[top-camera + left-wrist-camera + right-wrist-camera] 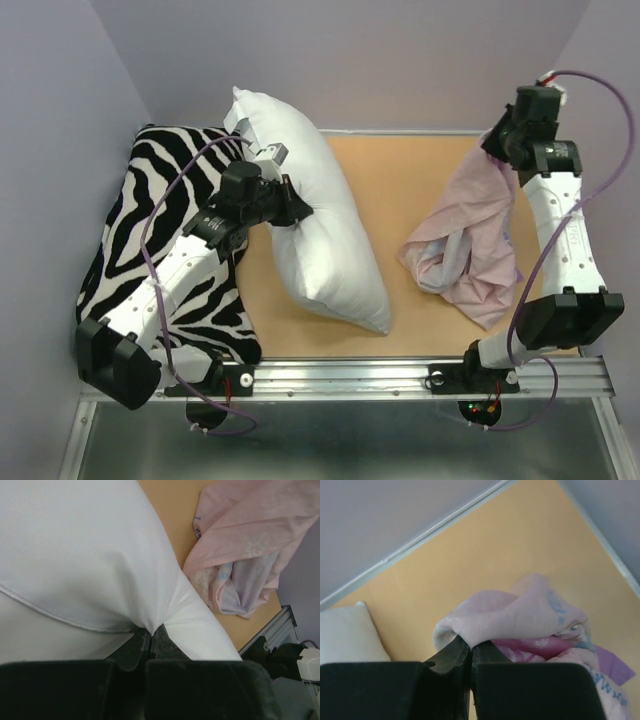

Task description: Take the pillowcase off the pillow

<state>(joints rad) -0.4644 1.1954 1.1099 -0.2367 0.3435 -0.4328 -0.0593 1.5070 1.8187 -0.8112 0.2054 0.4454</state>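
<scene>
The plain white pillow [315, 215] lies bare on the table left of centre, its far end raised. My left gripper [297, 208] is shut on a pinch of the pillow's fabric at its left side, seen close in the left wrist view [151, 630]. The pillowcase [470, 245], showing mostly its pale pink inner side, lies in a crumpled heap at the right, off the pillow. My right gripper [497, 143] is shut on a fold of the pillowcase [520, 617] and holds its far end up above the table.
A black-and-white zebra-striped cushion [160, 250] lies at the left under my left arm. The wooden table top [400, 190] shows between pillow and pillowcase. Grey walls close in on the left, back and right. A metal rail [400, 375] runs along the near edge.
</scene>
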